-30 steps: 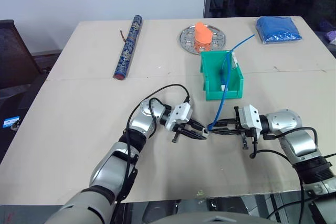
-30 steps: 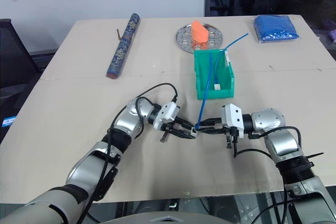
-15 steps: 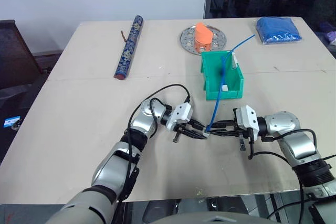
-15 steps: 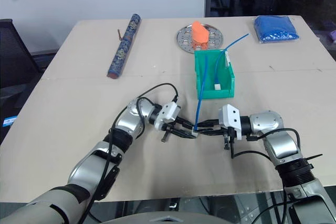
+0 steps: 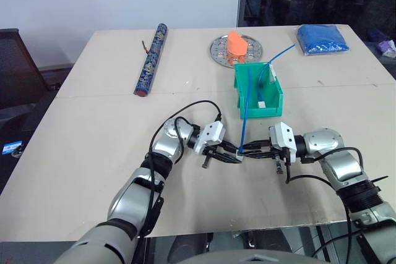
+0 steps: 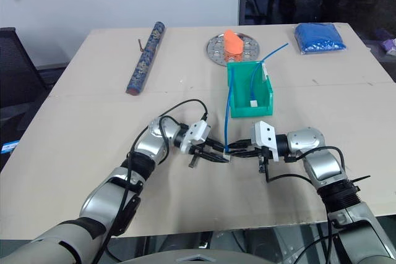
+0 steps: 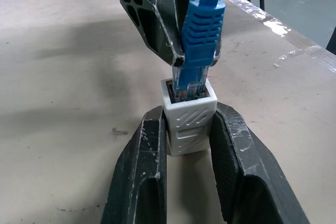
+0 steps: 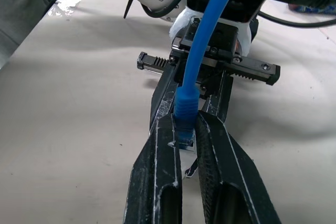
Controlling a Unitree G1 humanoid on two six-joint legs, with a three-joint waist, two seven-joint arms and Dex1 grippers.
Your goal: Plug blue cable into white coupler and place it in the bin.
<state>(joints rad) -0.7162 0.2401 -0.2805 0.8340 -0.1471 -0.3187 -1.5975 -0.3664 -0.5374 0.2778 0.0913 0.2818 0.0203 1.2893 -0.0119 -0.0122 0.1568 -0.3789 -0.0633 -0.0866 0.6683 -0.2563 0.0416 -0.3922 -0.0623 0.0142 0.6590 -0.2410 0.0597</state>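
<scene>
Nearest us, just above the surface (image 5: 93, 153), our left gripper (image 7: 189, 145) has its fingers pinched on the sides of the coupler (image 7: 189, 121), socket toward our right gripper (image 8: 186, 135). The right fingers are clamped on the plug boot of the cable (image 8: 186, 106), whose clear tip sits in the socket mouth; we cannot tell if it has latched. The coupler looks light, hard and slick, so a firm hold on its flat faces seems best. The cable is springy; only the stiff boot will transmit a push. Farther off, it stands up free in front of the bin (image 5: 272, 100), another blue cable's end poking over the back rim.
</scene>
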